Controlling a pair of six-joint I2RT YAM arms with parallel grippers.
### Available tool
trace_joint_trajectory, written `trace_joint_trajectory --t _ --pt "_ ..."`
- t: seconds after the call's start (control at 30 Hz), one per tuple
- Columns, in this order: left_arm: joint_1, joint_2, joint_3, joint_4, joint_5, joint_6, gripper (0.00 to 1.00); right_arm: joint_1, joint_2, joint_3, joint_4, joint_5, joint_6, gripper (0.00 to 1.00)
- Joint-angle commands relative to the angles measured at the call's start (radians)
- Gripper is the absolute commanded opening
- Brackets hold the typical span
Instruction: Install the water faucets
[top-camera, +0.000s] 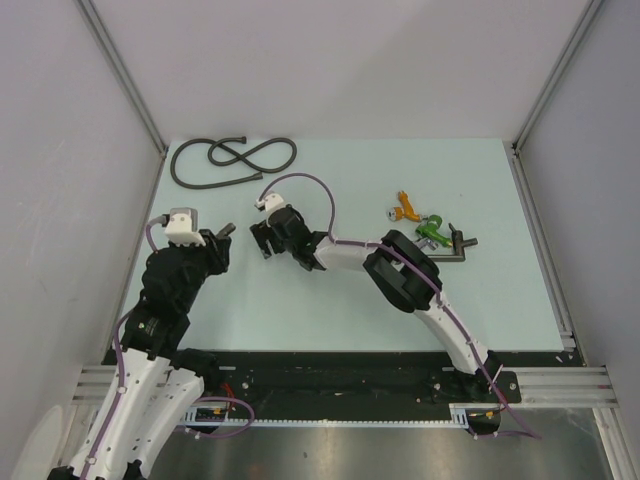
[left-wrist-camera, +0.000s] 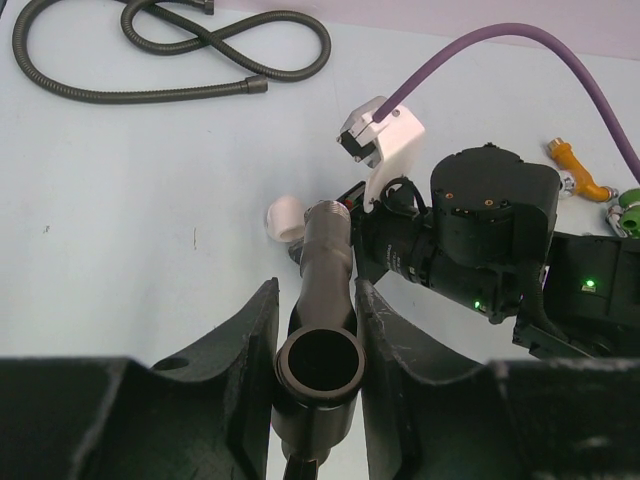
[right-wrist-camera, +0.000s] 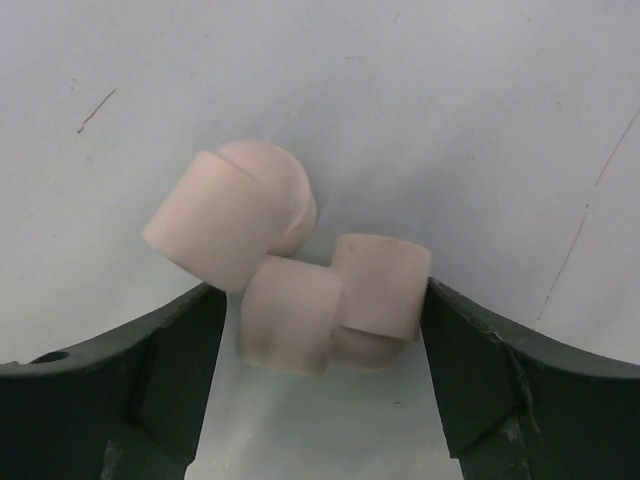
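My left end effector (left-wrist-camera: 315, 305) was clamped narrow on one faucet (left-wrist-camera: 322, 250), at nine o'clock. The right end effector (right-wrist-camera: 322, 300) stood wide astride two white fittings (right-wrist-camera: 290, 315), not clearly gripping. If it pinched only one, that one could roll away. The other faucet (top-camera: 458, 246) lay at three o'clock on the pale counter (top-camera: 330, 300), the hose (top-camera: 235, 160) at eleven, with grey walls (top-camera: 60, 150) around.

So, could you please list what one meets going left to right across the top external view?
In order: left gripper, the short dark faucet it holds, right gripper, orange-handled fitting, green-handled fitting, dark long-piped faucet. The hose overlaps both grippers, so it is omitted.
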Motion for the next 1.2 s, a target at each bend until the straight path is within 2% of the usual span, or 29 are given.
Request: trace_joint_trajectory --t 0.0,0.03,0.1,0.13,0.23,0.33,0.47,0.6,0.8,0.9,1.0,1.03,1.1,1.13,1.17 --pt "-0.008 -0.011 0.0 0.041 -0.018 0.022 0.0 0.006 0.026 0.032 -0.026 0.034 0.013 0.75" --pt "-0.008 -0.014 -0.002 0.041 -0.018 0.022 0.0 0.004 0.023 0.03 -0.029 0.034 0.01 0.66" --pt "-0.01 -0.014 -0.002 0.041 -0.015 0.023 0.0 0.004 0.012 0.022 -0.036 0.042 0.008 0.56" --pt "-0.01 -0.014 -0.003 0.041 -0.015 0.023 0.0 0.004 -0.009 0.004 -0.038 0.043 0.008 0.45" --pt "-0.01 -0.017 -0.003 0.043 -0.012 0.023 0.0 0.004 -0.054 -0.066 -0.044 0.043 0.007 0.31" --pt "-0.011 -0.02 -0.006 0.044 -0.004 0.023 0.0 0.004 -0.138 -0.178 -0.059 0.048 0.019 0.27" --pt "-0.014 -0.024 -0.009 0.05 0.022 0.017 0.0 -0.013 -0.261 -0.318 -0.147 0.049 0.06 0.27" --pt "-0.017 -0.03 -0.018 0.075 0.1 0.008 0.0 -0.022 -0.388 -0.453 -0.249 0.052 0.091 0.29" --pt "-0.02 -0.032 -0.051 0.162 0.338 -0.029 0.0 -0.019 -0.525 -0.646 -0.352 0.079 0.18 0.33" --pt "-0.022 -0.029 -0.054 0.198 0.413 -0.031 0.0 -0.02 -0.587 -0.7 -0.381 0.082 0.234 0.4" --pt "-0.023 -0.009 -0.058 0.26 0.52 -0.047 0.0 -0.022 -0.626 -0.741 -0.404 0.05 0.275 0.51" --pt "-0.023 -0.001 -0.06 0.274 0.546 -0.055 0.0 -0.022 -0.65 -0.757 -0.405 0.039 0.281 0.61" --pt "-0.025 0.017 -0.065 0.323 0.617 -0.084 0.0 -0.023 -0.68 -0.769 -0.408 0.014 0.298 0.72" --pt "-0.025 0.023 -0.066 0.34 0.638 -0.09 0.0 -0.026 -0.699 -0.774 -0.411 0.01 0.303 0.82" --pt "-0.023 0.032 -0.063 0.351 0.66 -0.1 0.0 -0.029 -0.735 -0.772 -0.415 0.0 0.304 0.86"
